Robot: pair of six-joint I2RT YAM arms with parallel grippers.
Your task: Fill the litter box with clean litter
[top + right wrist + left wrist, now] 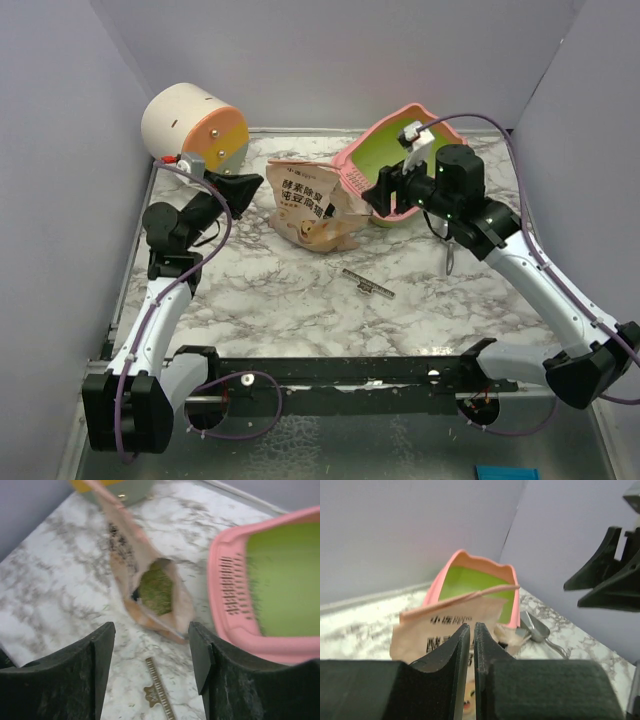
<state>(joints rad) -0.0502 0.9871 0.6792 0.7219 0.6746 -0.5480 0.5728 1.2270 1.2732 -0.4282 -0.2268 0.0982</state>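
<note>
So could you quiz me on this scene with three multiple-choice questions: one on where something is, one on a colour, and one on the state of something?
1. Where does the cream-and-orange cylinder sit?
A. back left corner
B. near right corner
C. dead centre

2. What colour is the inside of the litter box?
A. blue
B. lime green
C. white

3. The litter bag is:
A. sealed shut
B. open, with litter inside
C. open and empty

Answers:
1 A: the top view shows it in the back corner on the left.
2 B: green shows inside the pink rim in every view.
3 B: the right wrist view looks into the bag's open mouth at greenish granules.
</note>
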